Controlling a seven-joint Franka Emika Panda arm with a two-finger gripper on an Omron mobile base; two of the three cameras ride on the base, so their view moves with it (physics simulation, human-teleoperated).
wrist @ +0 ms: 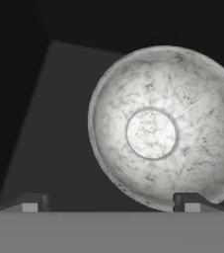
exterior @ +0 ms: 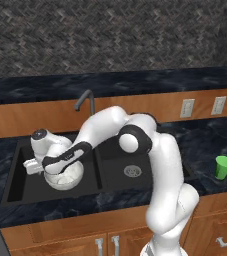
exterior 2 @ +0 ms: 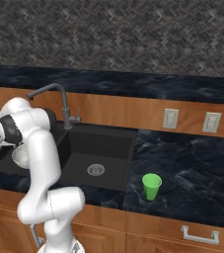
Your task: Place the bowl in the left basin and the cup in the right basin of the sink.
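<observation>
The marbled white-grey bowl (exterior: 65,178) (wrist: 158,131) sits upright on the floor of the left basin (exterior: 20,172) (wrist: 59,123). My gripper (exterior: 44,169) (wrist: 111,207) hovers just above it, open and holding nothing. In the hand view one fingertip (wrist: 191,203) lines up with the bowl's near rim and the other stands off over bare basin floor. A sliver of the bowl (exterior 2: 18,156) peeks out behind my arm. The green cup (exterior: 223,167) (exterior 2: 151,186) stands upright on the counter right of the sink. The right basin (exterior: 116,175) (exterior 2: 101,148) holds only its silver drain (exterior: 132,171).
A grey gooseneck faucet (exterior: 86,100) (exterior 2: 54,94) rises behind the divider. My arm arches over the divider and the left basin. Dark marbled counter (exterior 2: 192,163) stretches right of the sink, with wall outlets (exterior 2: 170,118) above it and wooden cabinets below.
</observation>
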